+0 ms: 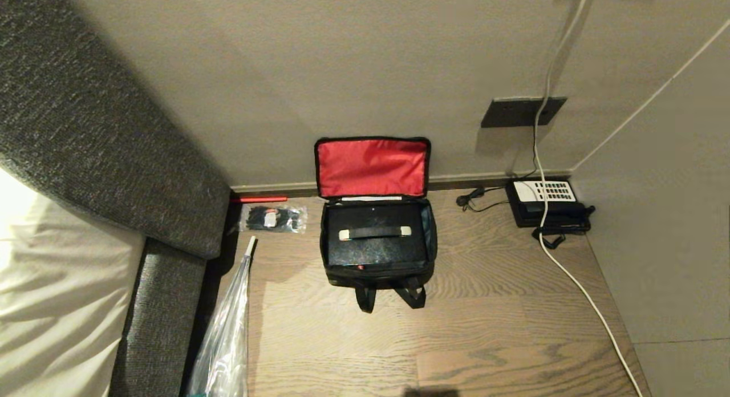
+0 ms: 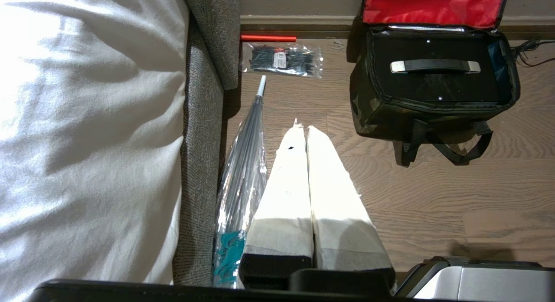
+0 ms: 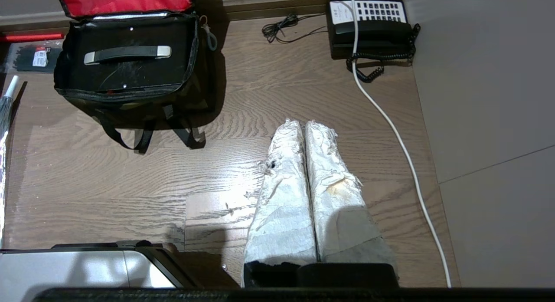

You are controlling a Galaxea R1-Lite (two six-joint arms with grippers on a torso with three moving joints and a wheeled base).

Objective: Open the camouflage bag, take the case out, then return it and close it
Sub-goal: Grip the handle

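The camouflage bag (image 1: 425, 260) stands on the wood floor against the wall, its lid flipped up and showing red lining (image 1: 372, 166). Inside it lies the black case (image 1: 373, 250) with its handle bar (image 1: 374, 233) facing up. The left wrist view shows the bag (image 2: 368, 111) and the case (image 2: 433, 83); the right wrist view shows the same bag (image 3: 182, 98) and case (image 3: 125, 72). My left gripper (image 2: 302, 128) hangs shut and empty, well short of the bag. My right gripper (image 3: 302, 123) is also shut and empty, off to the bag's right. Neither arm shows in the head view.
A grey upholstered bed frame (image 1: 102, 146) with white bedding fills the left. A wrapped umbrella (image 1: 228, 328), a packet of cable ties (image 1: 272, 219) and a red stick (image 1: 259, 199) lie left of the bag. A black telephone (image 1: 544, 206) and white cable (image 1: 576, 283) are at the right.
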